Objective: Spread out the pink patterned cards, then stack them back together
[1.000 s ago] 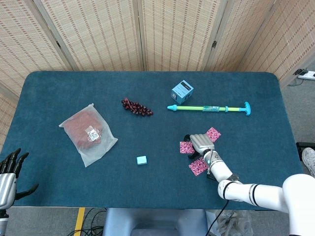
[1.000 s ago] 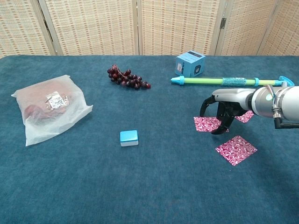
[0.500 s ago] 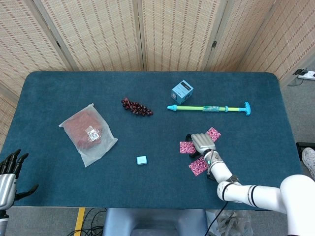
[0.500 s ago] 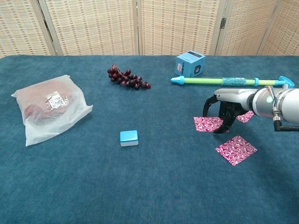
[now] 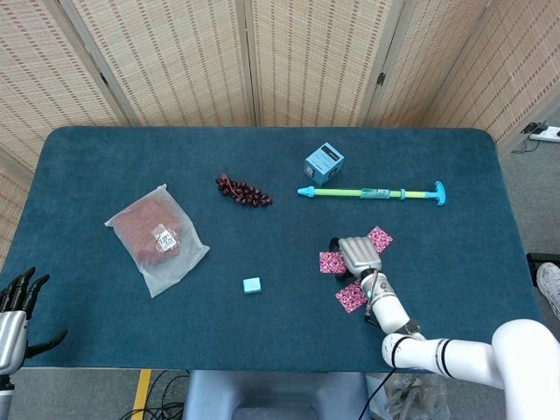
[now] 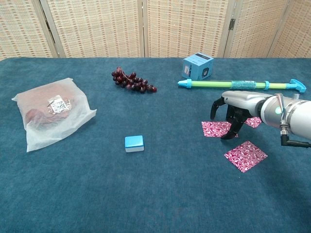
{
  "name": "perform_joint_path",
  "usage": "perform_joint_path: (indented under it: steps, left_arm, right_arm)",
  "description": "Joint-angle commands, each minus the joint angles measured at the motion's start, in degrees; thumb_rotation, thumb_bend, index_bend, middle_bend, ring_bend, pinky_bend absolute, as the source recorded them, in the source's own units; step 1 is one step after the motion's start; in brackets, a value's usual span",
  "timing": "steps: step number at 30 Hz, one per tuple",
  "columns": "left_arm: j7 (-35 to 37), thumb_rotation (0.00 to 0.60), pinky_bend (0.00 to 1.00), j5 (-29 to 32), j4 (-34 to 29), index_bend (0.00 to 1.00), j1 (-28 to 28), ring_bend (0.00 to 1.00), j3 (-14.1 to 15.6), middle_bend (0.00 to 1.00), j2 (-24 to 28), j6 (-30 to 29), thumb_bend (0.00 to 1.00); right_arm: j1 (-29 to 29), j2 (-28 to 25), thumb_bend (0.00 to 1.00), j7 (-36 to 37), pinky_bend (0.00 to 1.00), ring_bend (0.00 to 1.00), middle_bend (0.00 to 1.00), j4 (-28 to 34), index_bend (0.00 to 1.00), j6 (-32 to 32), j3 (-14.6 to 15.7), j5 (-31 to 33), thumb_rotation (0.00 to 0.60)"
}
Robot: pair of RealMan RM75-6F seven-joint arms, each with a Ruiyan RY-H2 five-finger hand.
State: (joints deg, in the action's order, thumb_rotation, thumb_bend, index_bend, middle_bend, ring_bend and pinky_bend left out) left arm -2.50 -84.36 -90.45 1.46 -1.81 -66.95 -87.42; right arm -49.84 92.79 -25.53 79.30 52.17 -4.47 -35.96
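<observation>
Pink cards (image 6: 216,128) unmoved, right hand (image 6: 235,108) still arched over them, holding nothing.

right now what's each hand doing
Left hand: open, fingers apart, holding nothing, at the table's near left edge.
Right hand: fingers arched down over the pink patterned cards; holding nothing.

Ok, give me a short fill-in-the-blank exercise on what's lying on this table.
1. ____ pink patterned cards lie spread on the cloth.
2. The right robot hand hovers over the ____ card of the row.
3. The grapes are dark ____.
4. The long green tube lies just in front of the small blue ____.

Missing words: three; middle; red; box
</observation>
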Motion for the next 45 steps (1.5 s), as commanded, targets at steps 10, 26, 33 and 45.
perform_joint_path:
  steps: [10, 26, 33, 45]
  left_arm:
    - [0.67, 0.6, 0.15, 0.18, 0.69, 0.14, -0.24, 0.05, 0.03, 0.04, -0.18, 0.06, 0.18]
    - [0.91, 0.6, 0.15, 0.25, 1.0, 0.15, -0.46, 0.05, -0.03, 0.04, -0.26, -0.02, 0.18]
    - [0.91, 0.6, 0.15, 0.26, 1.03, 0.15, -0.52, 0.05, -0.07, 0.04, -0.13, -0.07, 0.18]
    - [0.19, 0.6, 0.15, 0.74, 0.55, 0.15, -0.45, 0.05, -0.15, 0.04, 0.1, 0.47, 0.18]
  right_arm:
    - [0.86, 1.51, 0.22, -1.69, 1.0, 1.0, 0.96, -1.67, 0.34, -0.07, -1.44, 0.08, 0.6]
    - [1.5, 1.78, 0.3, -2.96, 1.0, 1.0, 0.96, -2.85, 0.41, -1.87, -2.3, 0.3, 0.6]
    - [2.11, -0.98, 0.31, -0.77, 1.0, 1.0, 0.96, -1.92, 0.42, -3.28, -2.43, -4.56, 0.6]
    - [2.6, -9.05, 0.26, 7.34, 1.0, 1.0, 0.96, -6.07, 0.42, -10.56, -0.8, -19.06, 0.6]
